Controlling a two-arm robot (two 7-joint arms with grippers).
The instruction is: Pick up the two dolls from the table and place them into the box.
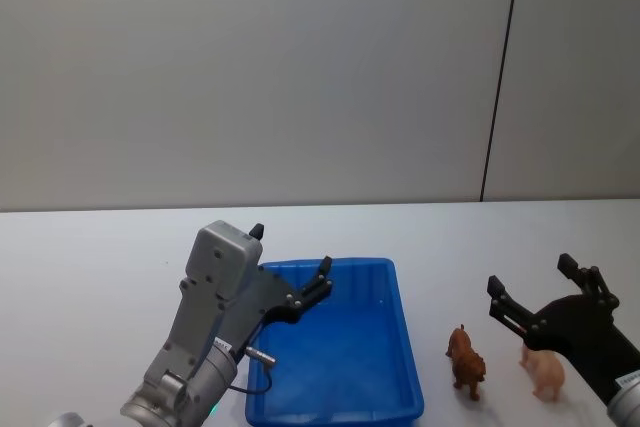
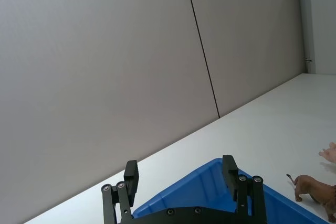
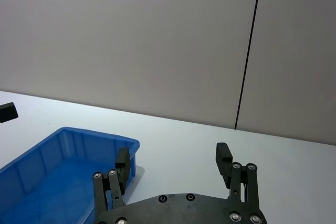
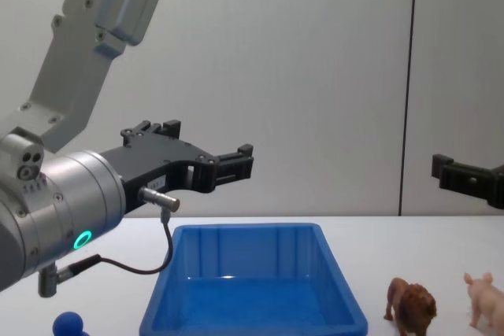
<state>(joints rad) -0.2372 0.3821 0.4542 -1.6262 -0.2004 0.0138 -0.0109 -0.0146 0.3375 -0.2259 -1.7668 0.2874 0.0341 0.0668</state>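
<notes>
Right gripper (image 1: 531, 277) hangs spread and empty above the table (image 1: 100, 247), with the pig (image 1: 545, 372) below it and slightly toward me. The lion (image 1: 466, 359) stands just beside the pig, between it and the box (image 1: 360, 264). Both of the 2 dolls lie right of the box, so I judge my right arm nearer. Left gripper (image 1: 291, 247), also spread and empty, hovers over the box's left side.
</notes>
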